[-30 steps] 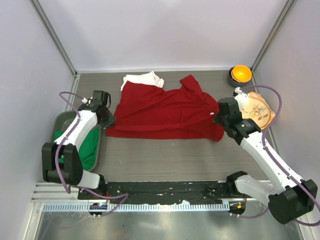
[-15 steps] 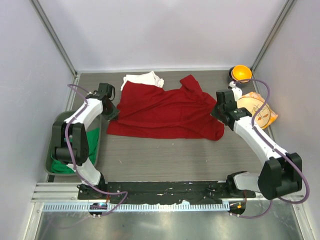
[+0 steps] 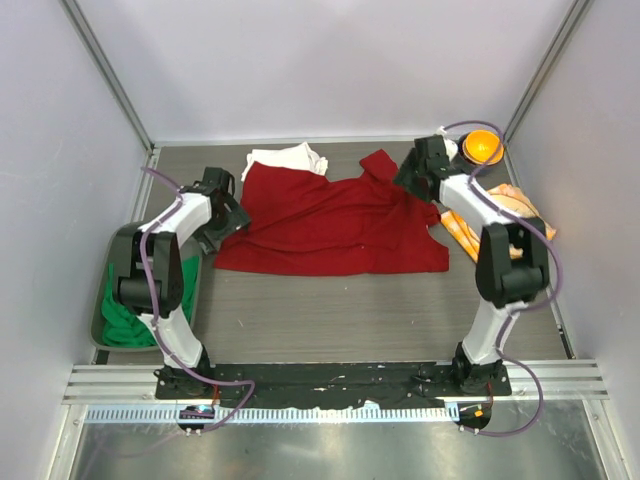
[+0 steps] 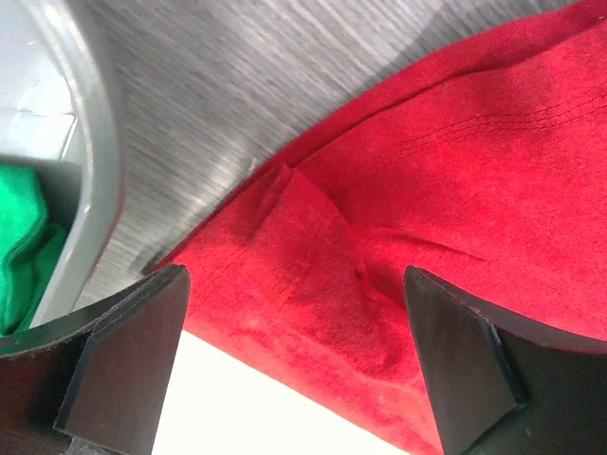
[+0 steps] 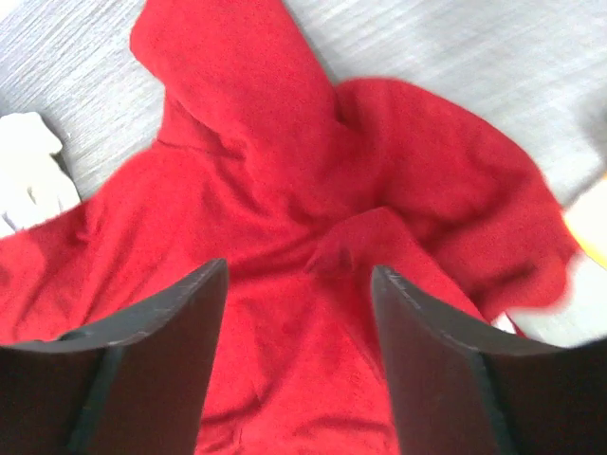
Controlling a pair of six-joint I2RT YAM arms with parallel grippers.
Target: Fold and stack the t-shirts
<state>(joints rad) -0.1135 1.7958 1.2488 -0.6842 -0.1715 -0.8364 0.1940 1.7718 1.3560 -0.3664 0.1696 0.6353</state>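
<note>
The red t-shirt (image 3: 330,225) lies spread and creased in the middle of the table. A white t-shirt (image 3: 285,160) pokes out from under its back left edge. The green t-shirt (image 3: 125,310) sits in the grey bin (image 3: 110,250) at the left. My left gripper (image 3: 228,208) hovers open over the red shirt's left edge (image 4: 313,246), fingers wide apart and holding nothing. My right gripper (image 3: 412,175) stands open above the shirt's back right sleeve (image 5: 285,190), and its fingers (image 5: 152,351) straddle a small raised fold without gripping it.
An orange patterned cloth (image 3: 480,215) lies right of the red shirt, under the right arm. An orange bowl (image 3: 481,147) sits in the back right corner. The bin rim (image 4: 85,142) is close to my left fingers. Walls enclose the table on three sides.
Both grippers went from shut to open and let go of the red shirt. My right arm swung toward the back of the table, and the shirt's right side now lies flatter.
</note>
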